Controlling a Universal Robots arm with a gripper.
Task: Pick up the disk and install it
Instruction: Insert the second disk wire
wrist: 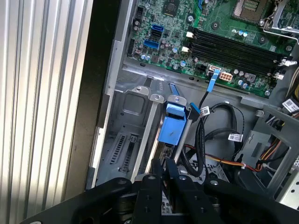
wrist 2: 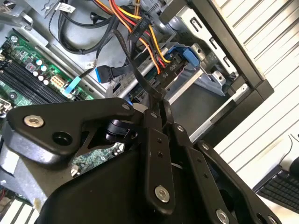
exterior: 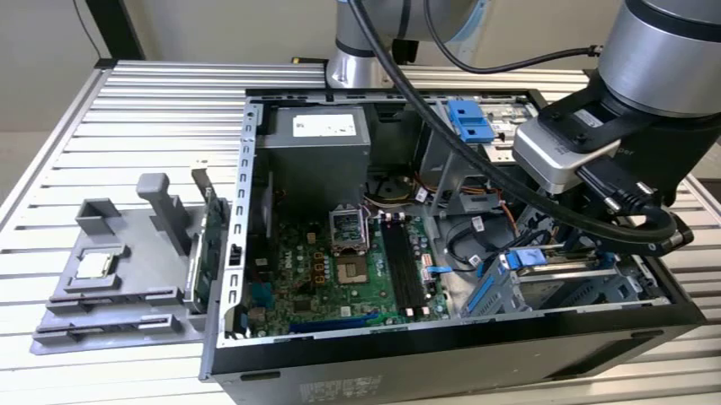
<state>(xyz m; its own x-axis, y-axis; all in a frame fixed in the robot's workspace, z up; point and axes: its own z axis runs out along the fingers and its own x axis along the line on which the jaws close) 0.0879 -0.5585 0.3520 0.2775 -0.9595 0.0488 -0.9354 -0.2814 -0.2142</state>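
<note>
My arm reaches into the open computer case [exterior: 451,354], its jaws closed on the disk [wrist: 172,127], which stands edge-down in the drive bay [wrist: 133,140] beside the motherboard [wrist: 219,42], seemingly not yet fully seated.

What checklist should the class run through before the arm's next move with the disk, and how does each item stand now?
1. Disk in the drive cage: ok, the disk stands on edge in the drive cage.
2. Gripper lined up: ok, the gripper sits right at the disk's edge.
3. Disk fully seated: cannot tell.
4. Cables clear: not ok, black cables run close beside the disk.
5. Processor chip out of the way: ok, the processor chip lies on the grey tray outside the case.
</note>
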